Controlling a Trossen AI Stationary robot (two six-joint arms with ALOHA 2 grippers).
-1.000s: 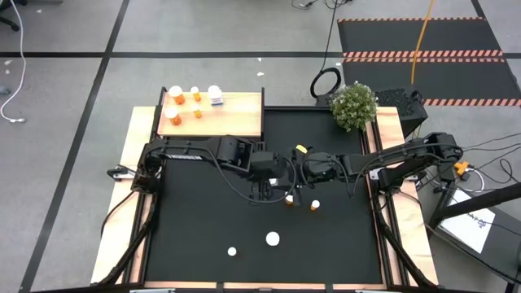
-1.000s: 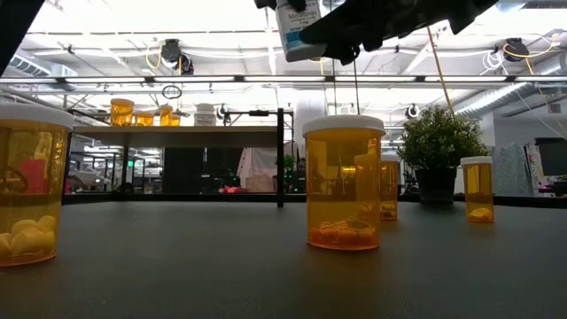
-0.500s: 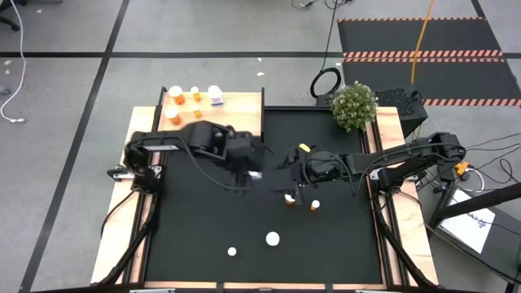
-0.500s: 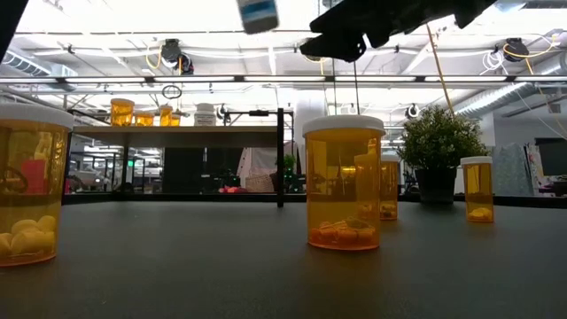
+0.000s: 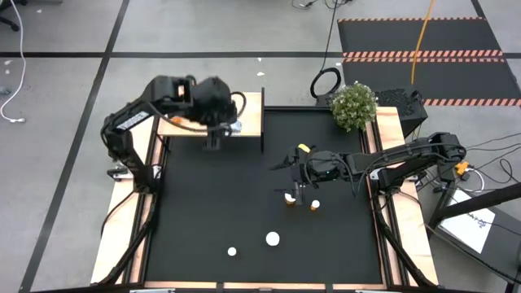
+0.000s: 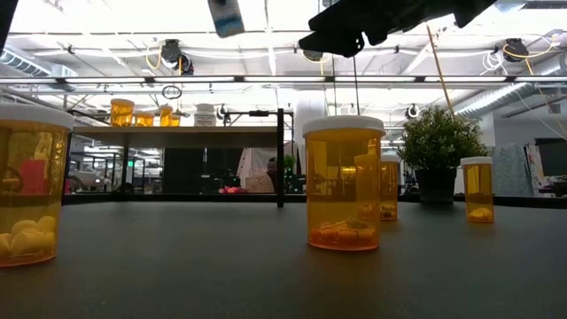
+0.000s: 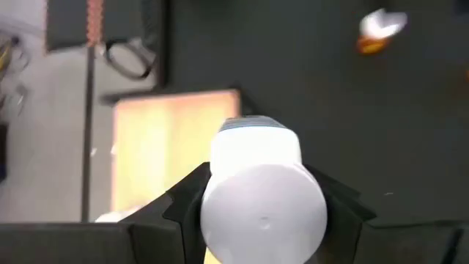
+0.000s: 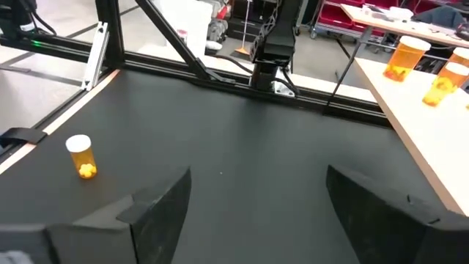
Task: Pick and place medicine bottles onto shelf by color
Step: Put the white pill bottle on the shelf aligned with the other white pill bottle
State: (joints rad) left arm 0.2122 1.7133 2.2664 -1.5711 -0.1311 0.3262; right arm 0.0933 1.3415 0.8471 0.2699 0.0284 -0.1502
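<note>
The left gripper (image 7: 253,220) is clamped on a white medicine bottle (image 7: 258,194), one dark finger against each side of it. In the left wrist view the bottle is a plain white cylinder with a smooth, round white cap facing the camera and a thin bluish band where the label begins behind the cap. In the low view the same bottle (image 6: 225,16) hangs high above the mat, white with a blue-edged label. From above, the left gripper (image 5: 221,124) sits over the front edge of the shelf (image 5: 248,116), a pale wooden board standing at the far left corner of the black mat (image 5: 212,203).

On the shelf, the low view shows a row of orange bottles (image 6: 122,112) with a white bottle (image 6: 205,114) next to them. The right wrist view shows at least three of the orange ones (image 8: 403,59) on the board.

The right gripper (image 8: 256,202) stands wide open with nothing between its fingers, hovering above the middle of the mat (image 5: 291,163). Just in front of it, two small orange bottles with white caps (image 5: 288,198) stand close together. Two more white-capped bottles (image 5: 272,238) stand nearer the front edge. In the low view these are translucent amber cylinders with white lids, and the nearest one (image 6: 343,182) holds a few pills at its bottom. A potted plant (image 5: 354,105) stands at the far right corner.
</note>
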